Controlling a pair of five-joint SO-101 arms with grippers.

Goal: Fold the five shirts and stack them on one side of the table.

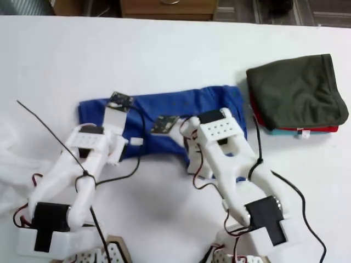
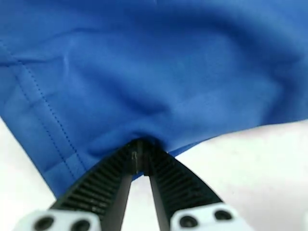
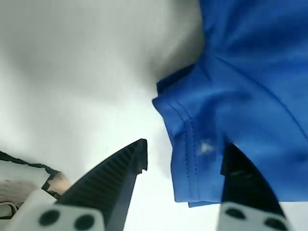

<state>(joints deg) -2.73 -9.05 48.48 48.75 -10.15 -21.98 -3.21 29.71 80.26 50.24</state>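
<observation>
Left gripper (image 2: 139,147) jaws clamp the blue shirt (image 2: 154,72); right gripper (image 3: 186,150) jaws gape astride its hem. Next, surely: bite, then fold.

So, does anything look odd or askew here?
The green shirt lies tilted on the stack, so a red edge and a teal edge show below it. The blue shirt has a white speck near its hem.

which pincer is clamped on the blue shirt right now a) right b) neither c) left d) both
c: the left pincer is pinched shut on a fold of the blue shirt, while the right pincer stands open, with the shirt's hemmed edge showing between its fingers.
</observation>
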